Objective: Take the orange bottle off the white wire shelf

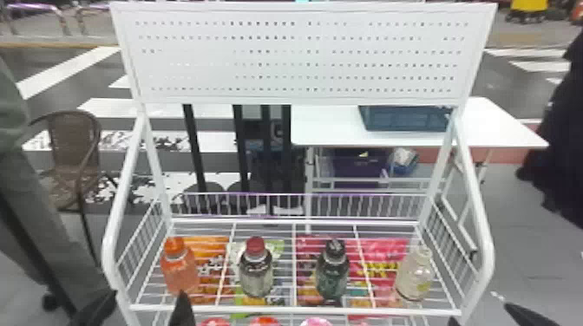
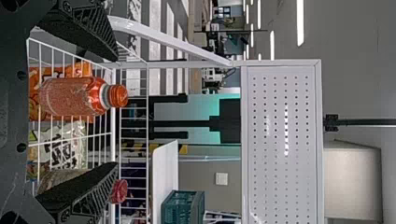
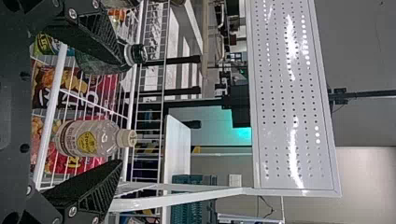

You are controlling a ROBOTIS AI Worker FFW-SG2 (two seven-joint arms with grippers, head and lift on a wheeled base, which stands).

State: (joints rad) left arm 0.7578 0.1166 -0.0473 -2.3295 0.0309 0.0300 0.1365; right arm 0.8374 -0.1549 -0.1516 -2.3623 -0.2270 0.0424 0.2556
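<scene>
Orange bottle (image 1: 178,273) first: we see it upright on the white wire shelf (image 1: 295,309), at our left end of the row, close to the wire side wall, with its orange cap on. Our left hand (image 1: 149,292) is at the front of the shelf, its two black fingers spread wide with nothing gripped. From the left wrist we see the orange bottle lined up with the gap between those fingers, and neither finger touches it.

Our right hand (image 1: 480,312) is near the right front corner, also wide open and empty; in the right wrist view the clear bottle (image 3: 88,138) appears between its fingers, free of both.

Going right from the orange one, we have a bottle with a dark red cap (image 1: 256,271), then a dark green bottle with a black cap (image 1: 332,273), then the clear one at the far end, all upright and apart from one another. Through the wires we make out bright packets (image 1: 212,247). Above the shelf we see a white perforated panel (image 1: 299,58), and behind it a white table (image 1: 327,128) carrying a blue-green crate (image 1: 405,119). A brown chair (image 1: 71,143) stands off to our left.
</scene>
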